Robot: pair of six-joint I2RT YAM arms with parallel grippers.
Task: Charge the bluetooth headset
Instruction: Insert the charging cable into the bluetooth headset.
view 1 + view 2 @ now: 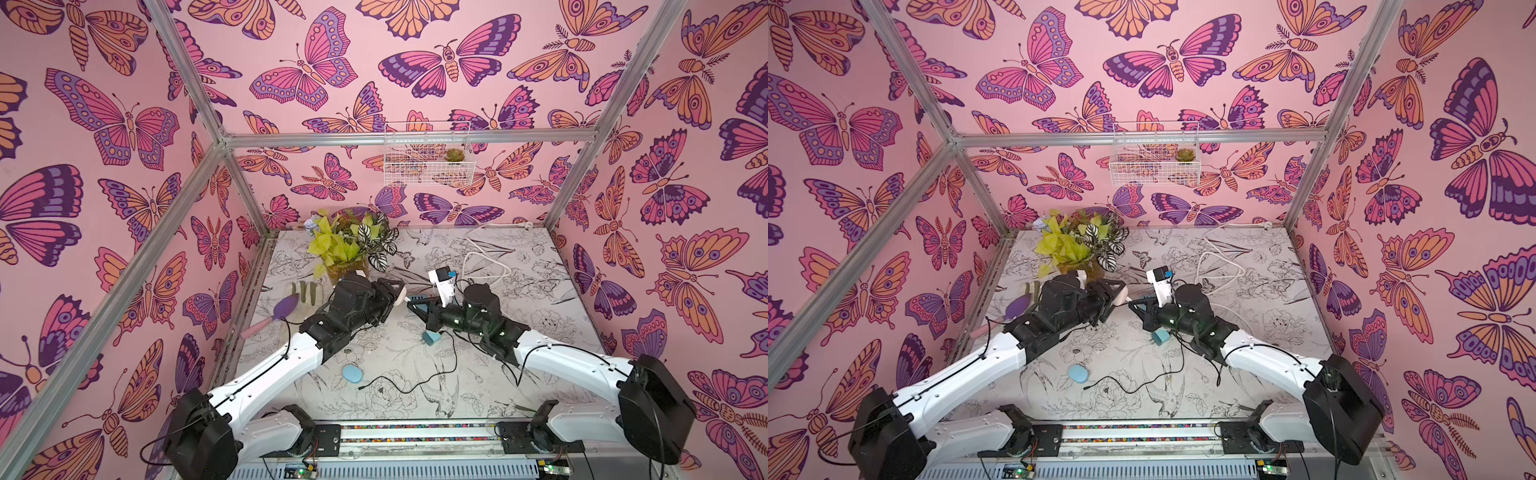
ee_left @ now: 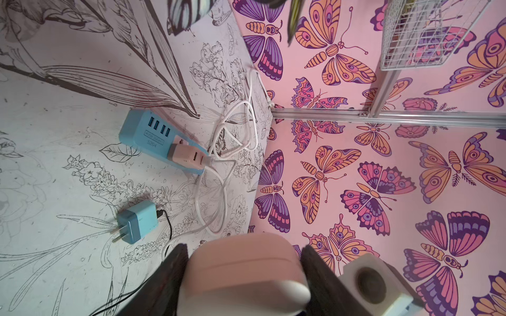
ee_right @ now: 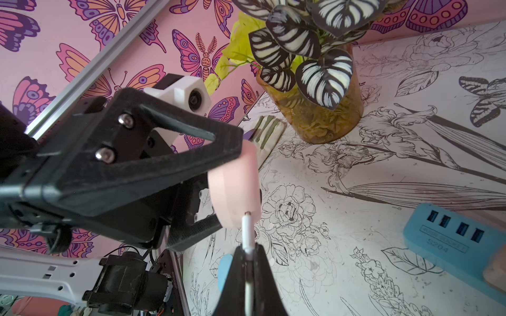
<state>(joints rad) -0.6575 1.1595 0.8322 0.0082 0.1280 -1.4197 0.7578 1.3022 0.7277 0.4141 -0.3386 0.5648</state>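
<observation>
Holding the pink headset case (image 3: 235,188) in the air between the arms, the left gripper (image 2: 243,257) clamps it across its sides. The right gripper (image 3: 247,248) is pinched tight on the white charging plug (image 3: 247,229), whose metal tip sits right at the case's edge. Plugging in is the step in hand. The next move likely calls for a fine, straight push along the plug's axis, with the case braced.

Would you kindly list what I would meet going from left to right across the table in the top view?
Purple-headed utensil → potted plant → pink headset case → blue charger plug → white cable.
</observation>
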